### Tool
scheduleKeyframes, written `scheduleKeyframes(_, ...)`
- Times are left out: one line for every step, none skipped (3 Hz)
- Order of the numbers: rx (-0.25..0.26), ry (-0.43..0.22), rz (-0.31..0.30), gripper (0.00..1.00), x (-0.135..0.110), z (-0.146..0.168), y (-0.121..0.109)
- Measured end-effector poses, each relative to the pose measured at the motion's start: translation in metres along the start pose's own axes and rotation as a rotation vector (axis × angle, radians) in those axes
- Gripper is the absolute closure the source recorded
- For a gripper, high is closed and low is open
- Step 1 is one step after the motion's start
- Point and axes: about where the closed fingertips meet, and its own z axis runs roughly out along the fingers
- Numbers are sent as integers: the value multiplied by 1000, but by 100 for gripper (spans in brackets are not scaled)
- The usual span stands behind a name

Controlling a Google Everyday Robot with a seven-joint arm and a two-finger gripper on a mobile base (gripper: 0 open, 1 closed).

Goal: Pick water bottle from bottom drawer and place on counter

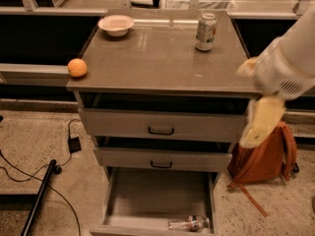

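The water bottle (189,223) lies on its side at the front right of the open bottom drawer (129,200). The counter (152,58) is the glossy grey-brown top of the cabinet. My gripper (260,122), pale yellow at the end of the white arm, hangs at the right edge of the cabinet. It is level with the top drawer, well above the bottle and to its right. It holds nothing that I can see.
On the counter stand a green-and-white soda can (205,32), a white bowl (116,25) and an orange (77,67) at the left edge. An orange backpack (268,156) leans on the floor right of the cabinet. Cables (74,144) and a black pole (39,195) lie at the left.
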Motion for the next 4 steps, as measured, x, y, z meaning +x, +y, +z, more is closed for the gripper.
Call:
scheduleKeyframes(-150,-14,-69,0,11,123,39)
scheduleKeyframes(-165,2,-61,0,17,120,49)
scheduleKeyframes(-217,-60,-141,0,14,185,61)
scheduleKeyframes(-271,-136,-205,0,44,274,100)
